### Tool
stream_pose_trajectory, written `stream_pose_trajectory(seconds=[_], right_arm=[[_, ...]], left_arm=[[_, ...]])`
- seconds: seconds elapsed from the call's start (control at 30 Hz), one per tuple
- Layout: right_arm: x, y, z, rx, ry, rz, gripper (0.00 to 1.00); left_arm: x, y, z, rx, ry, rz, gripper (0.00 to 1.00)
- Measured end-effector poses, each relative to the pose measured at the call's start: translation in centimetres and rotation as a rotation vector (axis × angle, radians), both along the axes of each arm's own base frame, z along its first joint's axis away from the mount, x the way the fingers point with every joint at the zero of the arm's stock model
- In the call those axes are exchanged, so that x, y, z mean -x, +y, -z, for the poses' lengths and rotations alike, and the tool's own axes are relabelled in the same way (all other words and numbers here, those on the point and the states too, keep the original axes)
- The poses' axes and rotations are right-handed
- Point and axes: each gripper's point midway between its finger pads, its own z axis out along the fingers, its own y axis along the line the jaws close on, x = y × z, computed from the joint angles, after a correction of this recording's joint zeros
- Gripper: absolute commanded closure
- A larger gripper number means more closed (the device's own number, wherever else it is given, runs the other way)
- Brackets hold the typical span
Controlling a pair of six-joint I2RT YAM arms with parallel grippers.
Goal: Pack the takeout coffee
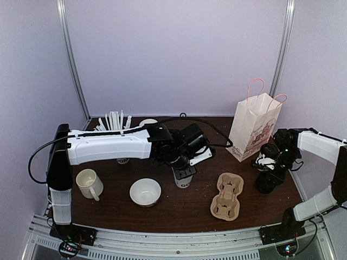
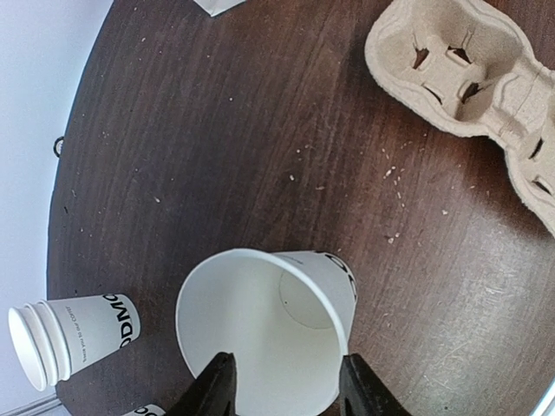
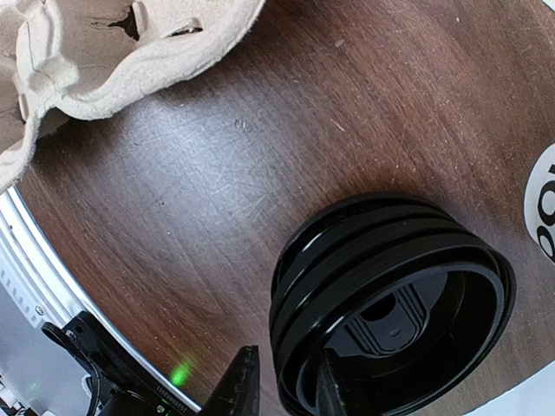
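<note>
Nearest, one two-pocket cardboard carrier (image 1: 227, 196) lies on the worktop (image 1: 179, 214), with one bowl (image 1: 145, 192) to its left and one mug (image 1: 88, 183) further left. Just beyond and left of the carrier stands one lidless paper cup (image 2: 260, 329), the left claw (image 2: 286, 360) over it with fingers apart. Right of the carrier, the right claw (image 3: 289, 360) straddles the rim of one stack of black lids (image 3: 390, 286); whether it pinches yet, I cannot tell. One paper bag (image 1: 254, 125) stands beyond the carrier.

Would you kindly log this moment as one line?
left hand: astride lidless cup | right hand: at rim of black lid stack | carrier: empty
</note>
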Motion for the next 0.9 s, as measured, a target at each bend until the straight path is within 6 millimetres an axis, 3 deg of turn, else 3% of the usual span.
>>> stream_pose_trajectory(seconds=[0.6, 0.9], right_arm=[[-0.5, 0.0, -0.6, -0.002, -0.007, 0.020, 0.91], [-0.5, 0.1, -3.3, -0.008, -0.045, 0.040, 0.95]], left_arm=[[-0.1, 0.2, -0.3, -0.032, -0.059, 0.002, 0.56], [-0.3, 0.7, -0.2, -0.049, -0.083, -0.001, 0.50]])
